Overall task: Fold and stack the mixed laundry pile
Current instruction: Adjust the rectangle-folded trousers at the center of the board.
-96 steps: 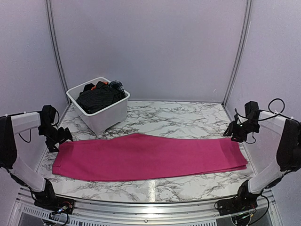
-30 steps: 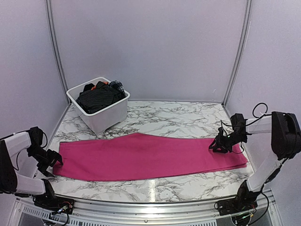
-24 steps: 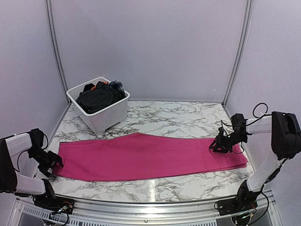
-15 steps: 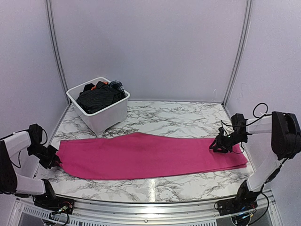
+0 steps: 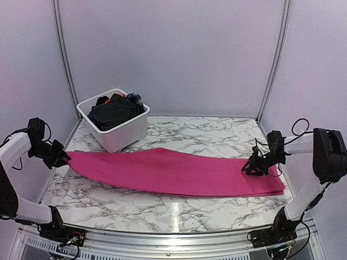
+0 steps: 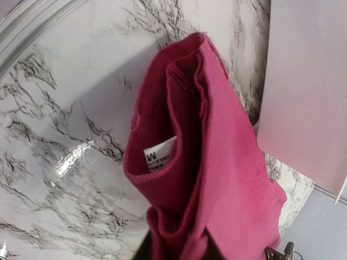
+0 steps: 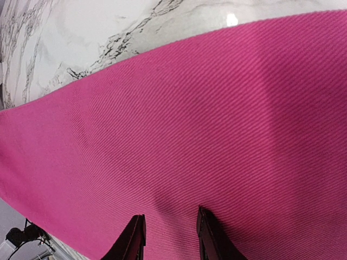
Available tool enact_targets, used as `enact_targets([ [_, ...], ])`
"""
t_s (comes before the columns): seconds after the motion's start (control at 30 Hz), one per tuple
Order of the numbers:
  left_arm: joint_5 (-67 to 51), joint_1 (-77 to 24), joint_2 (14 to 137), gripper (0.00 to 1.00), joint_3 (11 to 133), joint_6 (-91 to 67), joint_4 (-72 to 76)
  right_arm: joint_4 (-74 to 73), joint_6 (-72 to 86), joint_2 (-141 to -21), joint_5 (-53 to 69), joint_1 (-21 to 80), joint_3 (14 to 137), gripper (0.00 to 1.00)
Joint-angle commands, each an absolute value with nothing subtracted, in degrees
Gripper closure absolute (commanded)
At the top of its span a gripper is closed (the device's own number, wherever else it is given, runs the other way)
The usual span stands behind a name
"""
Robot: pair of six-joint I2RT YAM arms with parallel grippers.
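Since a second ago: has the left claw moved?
Yes. The left claw has moved away from the near edge, toward the white tub, dragging one end of the pink cloth with it.

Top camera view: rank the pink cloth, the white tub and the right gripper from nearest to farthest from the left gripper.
1. The pink cloth: its left end is pinched in the left gripper and lifted off the table.
2. The white tub: behind and to the right, at the back left.
3. The right gripper: far across, down on the cloth's right end.
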State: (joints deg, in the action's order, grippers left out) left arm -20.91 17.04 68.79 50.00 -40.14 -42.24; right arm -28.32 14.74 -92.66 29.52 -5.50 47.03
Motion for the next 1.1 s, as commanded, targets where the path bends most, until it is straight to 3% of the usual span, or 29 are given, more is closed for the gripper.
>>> enact_targets([
  [0.0, -18.99, 17.58, 69.77, 0.61, 50.17, -38.97, -41.35, -30.45, 14.12, -94.35, 22.10, -6.92, 46.78, 0.66],
  [0.13, -18.36, 17.65, 71.28, 0.44, 45.88, -40.05, -41.01, -30.58, 14.27, -94.22, 22.06, -6.94, 47.07, 0.66],
  [0.37, -16.38, 17.64, 74.33, 0.47, 43.13, -39.14, -36.37, -30.64, 13.98, -94.07, 22.39, -6.94, 46.87, 0.66],
  [0.6, -17.10, 17.68, 79.48, 0.31, 46.80, -34.21, -31.18, -31.45, 11.75, -92.45, 23.05, -6.27, 48.12, 0.67],
  [0.87, -19.15, 9.38, 93.87, 0.37, 57.01, -30.04, -28.28, -29.66, 14.10, -89.85, 25.56, 5.26, 56.97, 0.67],
  [1.07, -17.94, 6.44, 97.39, 0.46, 53.19, -33.52, -25.61, -25.78, 16.50, -94.69, 27.65, 13.05, 58.09, 0.67],
])
